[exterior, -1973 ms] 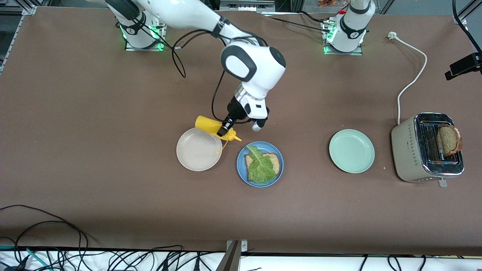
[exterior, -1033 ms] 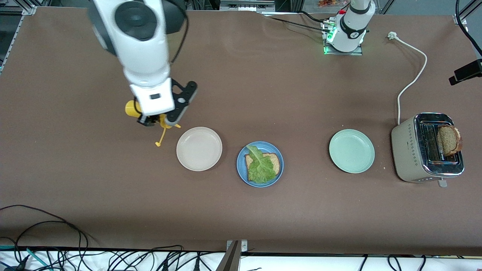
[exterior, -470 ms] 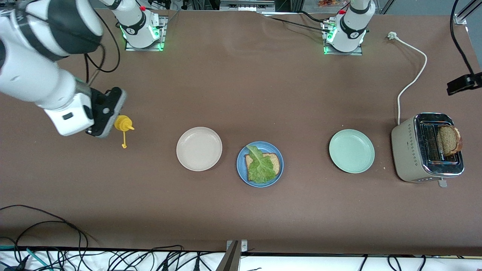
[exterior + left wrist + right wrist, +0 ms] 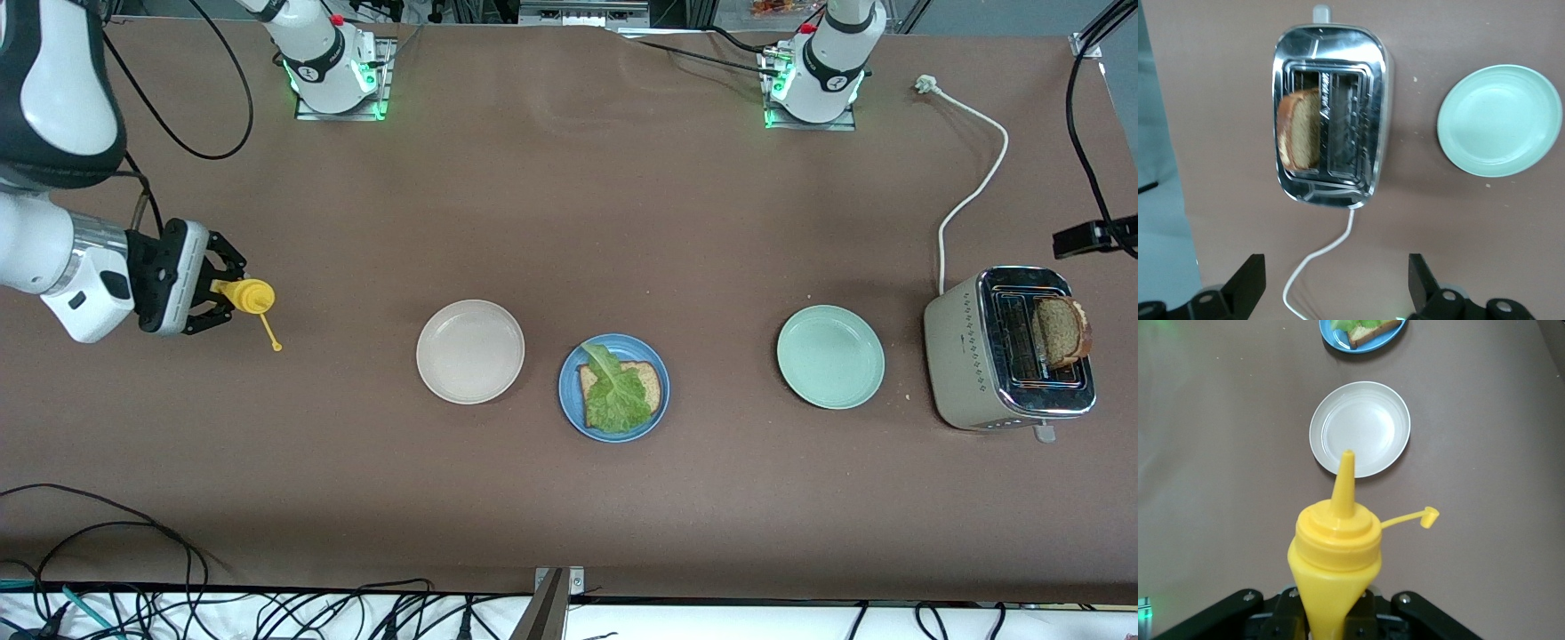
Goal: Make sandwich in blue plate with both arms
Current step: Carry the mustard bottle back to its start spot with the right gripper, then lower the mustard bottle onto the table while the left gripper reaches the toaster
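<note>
Front view shows you the right gripper (image 4: 216, 294) clamped on a yellow squeeze bottle (image 4: 247, 296) over the right arm's end of the table. Your blue plate (image 4: 571, 404) carries one bread slice (image 4: 656, 384) under a lettuce leaf (image 4: 615, 394). The left gripper (image 4: 1335, 287), fingers spread, hangs over the toaster (image 4: 1331, 113), which holds a second slice (image 4: 1298, 130).

Right gripper (image 4: 216, 294) held over the table's right-arm end, fingers (image 4: 1275, 628) clamped on a yellow bottle (image 4: 246, 296). Left gripper (image 4: 1333, 287) hung high, fingers (image 4: 1248, 283) spread wide, pointing down.
</note>
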{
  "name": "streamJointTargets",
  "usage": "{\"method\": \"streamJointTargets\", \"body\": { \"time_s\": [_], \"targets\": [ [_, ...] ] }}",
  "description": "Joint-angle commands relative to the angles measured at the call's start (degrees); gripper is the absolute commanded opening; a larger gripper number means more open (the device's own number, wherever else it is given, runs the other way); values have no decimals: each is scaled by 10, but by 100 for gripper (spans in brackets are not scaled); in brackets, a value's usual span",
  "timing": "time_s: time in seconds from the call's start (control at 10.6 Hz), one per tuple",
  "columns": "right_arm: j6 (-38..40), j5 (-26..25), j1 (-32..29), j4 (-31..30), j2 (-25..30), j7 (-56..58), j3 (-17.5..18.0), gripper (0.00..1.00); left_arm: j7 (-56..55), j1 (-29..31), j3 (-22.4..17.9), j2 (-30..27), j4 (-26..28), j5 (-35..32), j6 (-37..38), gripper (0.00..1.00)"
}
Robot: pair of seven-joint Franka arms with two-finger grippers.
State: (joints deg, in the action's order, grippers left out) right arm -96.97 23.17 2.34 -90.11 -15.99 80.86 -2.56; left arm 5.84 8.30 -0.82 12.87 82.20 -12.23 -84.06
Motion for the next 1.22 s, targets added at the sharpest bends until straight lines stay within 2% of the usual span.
{"method": "streamJointTargets", "body": {
  "time_s": [0.0, 0.19, 0.38, 0.66, 1.13],
  "targets": [
    [-31, 108, -41, -79, 5, 176, 3, 0, 70, 61, 3, 49, -18, 23, -44, 100],
    [-35, 179, -48, -110, -11, 281, -20, 0, 83, 81, 3, 72, -18, 33, -73, 100],
    [-33, 207, -47, -125, -32, 375, -37, 0, 96, 91, 3, 96, -16, 49, -88, 100],
    [-5, 273, -47, -125, -92, 516, -71, 0, 144, 119, 5, 135, -11, 80, -123, 100],
    [56, 340, -48, -124, -152, 644, -95, 0, 144, 124, 5, 161, -11, 80, -143, 100]
  ]
}}
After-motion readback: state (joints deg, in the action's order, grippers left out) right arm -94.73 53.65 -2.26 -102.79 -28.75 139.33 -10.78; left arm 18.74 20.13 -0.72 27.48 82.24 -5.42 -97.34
